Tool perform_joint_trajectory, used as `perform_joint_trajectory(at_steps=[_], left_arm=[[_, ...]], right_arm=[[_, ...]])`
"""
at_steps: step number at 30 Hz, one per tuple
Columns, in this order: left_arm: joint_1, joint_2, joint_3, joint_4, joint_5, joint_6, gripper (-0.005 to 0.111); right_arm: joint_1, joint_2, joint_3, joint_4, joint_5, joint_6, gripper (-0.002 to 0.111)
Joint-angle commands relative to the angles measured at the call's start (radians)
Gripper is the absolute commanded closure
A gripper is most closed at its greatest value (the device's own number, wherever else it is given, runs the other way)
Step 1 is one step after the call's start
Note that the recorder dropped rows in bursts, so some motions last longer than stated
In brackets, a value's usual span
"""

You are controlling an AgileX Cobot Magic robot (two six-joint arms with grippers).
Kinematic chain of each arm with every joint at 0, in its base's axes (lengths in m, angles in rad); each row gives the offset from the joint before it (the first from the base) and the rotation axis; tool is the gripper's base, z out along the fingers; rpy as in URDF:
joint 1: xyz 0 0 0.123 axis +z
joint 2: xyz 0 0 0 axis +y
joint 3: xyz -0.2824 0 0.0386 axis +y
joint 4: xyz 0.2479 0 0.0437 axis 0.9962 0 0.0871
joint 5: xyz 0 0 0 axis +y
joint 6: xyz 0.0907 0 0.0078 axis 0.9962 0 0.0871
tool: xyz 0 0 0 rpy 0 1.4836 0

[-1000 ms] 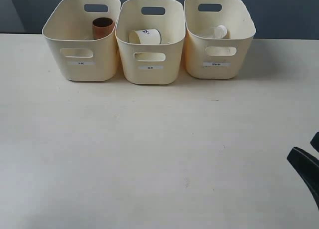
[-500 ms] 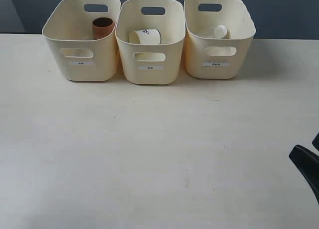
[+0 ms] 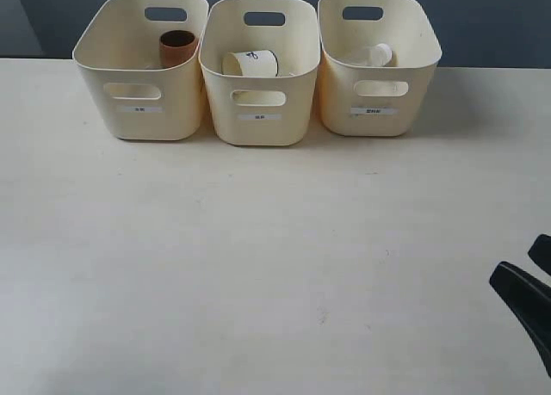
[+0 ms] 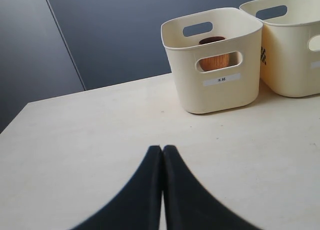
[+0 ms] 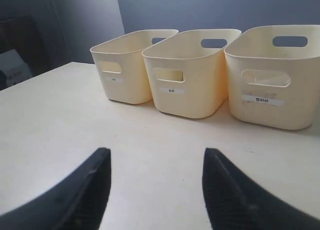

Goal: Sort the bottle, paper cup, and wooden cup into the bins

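Broad pale table (image 3: 258, 266), bare of loose items. Three bins (image 3: 260, 124) in a row at its far edge, each holding one item: wooden cup (image 3: 177, 46) in the left bin, paper cup (image 3: 250, 64) on its side in the middle, bottle (image 3: 376, 55) seemingly lying in the right, only its cap end plain. Sorting apparently finished; nothing left but retreat to rest. Right gripper (image 5: 156, 165) spread wide, empty, low at the table's near right edge. Left gripper (image 4: 162, 155) pressed closed on nothing.

Bins (image 3: 140, 89): smooth cream plastic, slight sheen, small paper-like labels. Wooden cup (image 3: 177, 46): brown wood w/ grain, satin. Paper cup (image 3: 250, 64): matt white paper. Bottle (image 3: 374, 55): clear plastic, white cap. Table (image 3: 258, 257): pale, matt, faintly speckled. Gripper fingers (image 5: 90, 190): matt black.
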Motion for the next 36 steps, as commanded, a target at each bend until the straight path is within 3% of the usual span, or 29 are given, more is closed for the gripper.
perform_joint_trajectory(at_steps=[1, 26, 29, 36], left_arm=[[-0.003, -0.005, 0.001, 0.0, -0.005, -0.002, 0.107], [-0.003, -0.005, 0.001, 0.0, -0.005, -0.002, 0.107], [-0.003, -0.005, 0.001, 0.0, -0.005, -0.002, 0.107], [-0.003, -0.005, 0.001, 0.0, -0.005, -0.002, 0.107]], right_arm=[[-0.006, -0.006, 0.002, 0.031, 0.003, 0.021, 0.055], [-0.011, -0.006, 0.002, 0.036, 0.005, 0.021, 0.055], [-0.084, -0.006, 0.002, 0.034, 0.005, 0.021, 0.055], [-0.425, -0.006, 0.002, 0.039, 0.005, 0.021, 0.055]])
